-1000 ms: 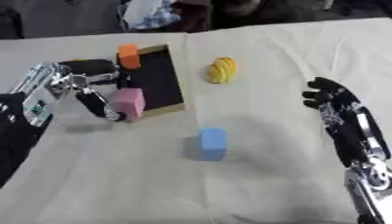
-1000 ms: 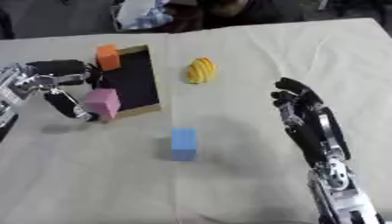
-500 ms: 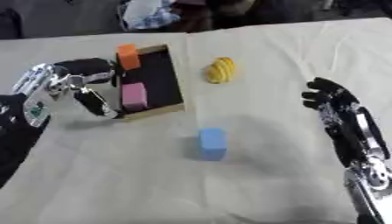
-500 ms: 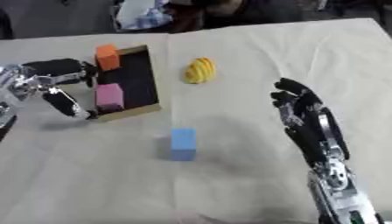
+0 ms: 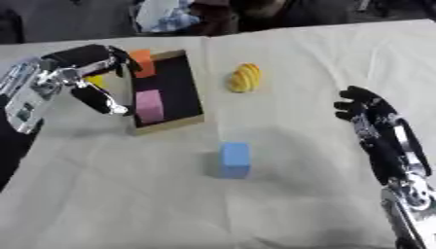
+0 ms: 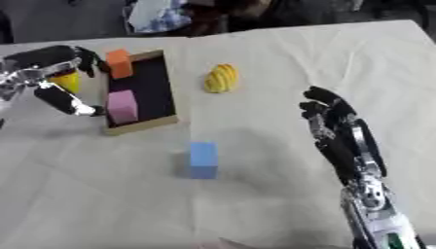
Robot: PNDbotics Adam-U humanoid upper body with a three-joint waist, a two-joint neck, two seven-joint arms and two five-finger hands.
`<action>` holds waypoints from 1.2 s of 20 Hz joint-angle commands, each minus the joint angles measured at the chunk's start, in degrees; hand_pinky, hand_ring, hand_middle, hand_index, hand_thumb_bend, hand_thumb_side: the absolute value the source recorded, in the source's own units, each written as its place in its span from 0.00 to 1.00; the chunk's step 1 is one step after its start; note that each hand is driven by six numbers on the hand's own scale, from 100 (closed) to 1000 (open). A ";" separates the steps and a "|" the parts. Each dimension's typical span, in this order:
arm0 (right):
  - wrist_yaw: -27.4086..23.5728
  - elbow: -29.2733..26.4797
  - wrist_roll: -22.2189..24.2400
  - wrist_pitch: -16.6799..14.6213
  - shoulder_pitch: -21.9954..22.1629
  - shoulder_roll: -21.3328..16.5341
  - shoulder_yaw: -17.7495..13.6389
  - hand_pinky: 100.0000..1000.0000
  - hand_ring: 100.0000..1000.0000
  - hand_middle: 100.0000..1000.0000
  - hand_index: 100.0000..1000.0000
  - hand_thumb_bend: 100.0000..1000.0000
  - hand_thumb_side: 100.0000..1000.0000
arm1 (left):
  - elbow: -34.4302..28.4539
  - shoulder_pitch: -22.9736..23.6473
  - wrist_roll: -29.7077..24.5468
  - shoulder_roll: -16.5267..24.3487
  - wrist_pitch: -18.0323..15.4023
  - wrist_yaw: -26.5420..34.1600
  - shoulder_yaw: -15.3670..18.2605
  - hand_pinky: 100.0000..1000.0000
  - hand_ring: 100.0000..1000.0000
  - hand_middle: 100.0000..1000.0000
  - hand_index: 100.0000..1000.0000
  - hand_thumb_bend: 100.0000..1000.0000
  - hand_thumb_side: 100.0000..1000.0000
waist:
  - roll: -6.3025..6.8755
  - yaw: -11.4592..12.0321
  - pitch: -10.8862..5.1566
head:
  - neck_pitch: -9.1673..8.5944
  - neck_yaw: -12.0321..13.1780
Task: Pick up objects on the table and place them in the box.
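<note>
A shallow box [image 5: 173, 124] with a black floor and wooden rim lies at the left of the table. A pink block [image 5: 149, 105] lies inside it near the front, and an orange block [image 5: 142, 63] sits at its far end. My left hand [image 5: 61, 77] hovers just left of the box, open, its thumb close to the pink block but apart from it. A blue block [image 5: 234, 158] stands on the cloth in front of the box. A yellow striped object [image 5: 245, 78] lies right of the box. My right hand [image 5: 374, 119] is open at the right, fingers up.
A small yellow thing [image 6: 68, 80] shows behind my left hand, partly hidden. The table is covered with a beige cloth [image 5: 281, 204]. Dark clutter and a white-blue bundle [image 5: 162, 14] lie beyond the far edge.
The pink block, held by my left hand at the box's front corner, now lies inside the box. My left hand has let go and drawn slightly left. The right hand is still.
</note>
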 commanded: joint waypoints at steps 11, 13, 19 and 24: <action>-0.24 -0.54 -0.10 -0.07 -0.27 -0.70 -0.27 0.77 0.76 0.76 0.83 0.00 0.46 | 8.61 -3.07 2.90 8.03 9.68 -5.09 7.48 0.74 0.71 0.75 0.85 0.53 0.25 | -0.06 -0.25 -1.76 | 0.27 -0.09; -0.26 -0.53 -0.10 -0.07 -0.25 -0.71 -0.26 0.77 0.76 0.76 0.83 0.00 0.46 | 11.55 -3.69 4.60 7.62 11.37 -6.90 8.64 0.74 0.70 0.74 0.84 0.53 0.25 | -0.02 -0.42 -1.71 | 0.27 -0.01; -0.34 -0.51 0.07 -0.05 -0.29 -0.69 -0.08 0.77 0.76 0.76 0.83 0.00 0.47 | 20.18 -5.63 9.55 5.27 13.94 -12.21 10.37 0.73 0.69 0.73 0.83 0.55 0.26 | 0.15 -1.03 -1.57 | 0.27 0.47; -0.42 -0.49 0.20 -0.04 -0.35 -0.75 0.03 0.77 0.76 0.76 0.83 0.00 0.47 | 27.60 -6.87 13.84 3.23 12.66 -16.87 12.28 0.72 0.68 0.72 0.83 0.53 0.25 | 0.30 -1.87 -1.29 | 0.27 0.81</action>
